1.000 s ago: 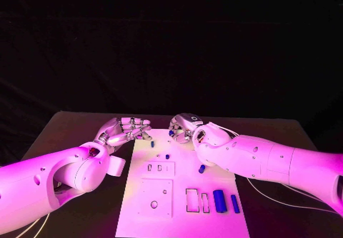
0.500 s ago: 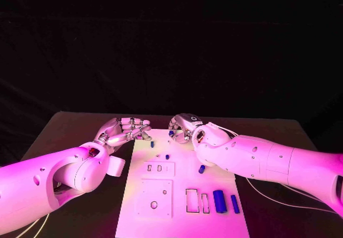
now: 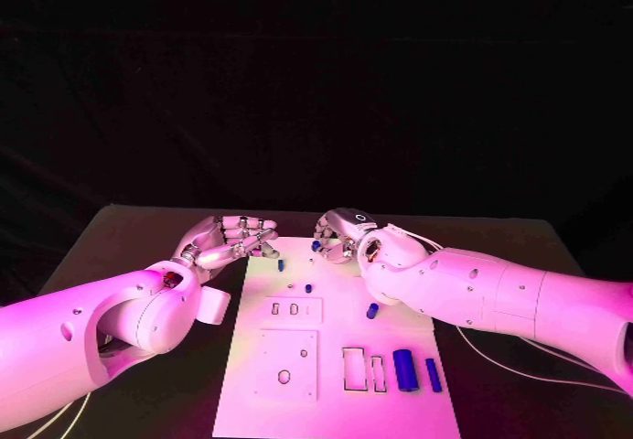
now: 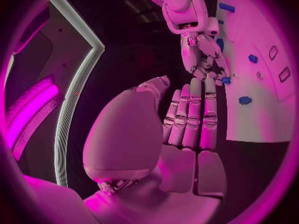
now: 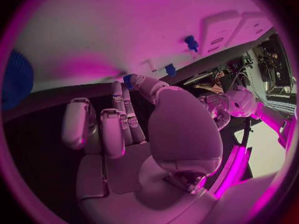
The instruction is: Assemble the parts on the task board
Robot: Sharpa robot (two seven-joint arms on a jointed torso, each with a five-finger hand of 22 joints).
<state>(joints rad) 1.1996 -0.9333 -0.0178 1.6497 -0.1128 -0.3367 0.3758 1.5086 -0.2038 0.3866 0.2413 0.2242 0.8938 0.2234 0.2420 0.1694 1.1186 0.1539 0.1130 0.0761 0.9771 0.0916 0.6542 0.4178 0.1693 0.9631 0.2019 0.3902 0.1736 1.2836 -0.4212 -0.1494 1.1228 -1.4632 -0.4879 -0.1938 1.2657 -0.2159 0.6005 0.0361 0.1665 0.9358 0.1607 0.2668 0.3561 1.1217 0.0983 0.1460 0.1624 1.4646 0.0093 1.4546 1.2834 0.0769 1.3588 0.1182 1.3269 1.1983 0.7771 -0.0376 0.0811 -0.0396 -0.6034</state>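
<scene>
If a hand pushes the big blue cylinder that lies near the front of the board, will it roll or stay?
The big blue cylinder lies on its side on the flat white task board, so it would probably roll if pushed across its length. Pushed along its length, it would more likely slide. It looks rigid, not floppy.

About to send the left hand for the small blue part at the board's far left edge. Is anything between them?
Nothing visible. The left hand is empty beside the board, and the blue part stands uncovered just past its fingertips. The right hand is off to the other side, at another blue part.
</scene>
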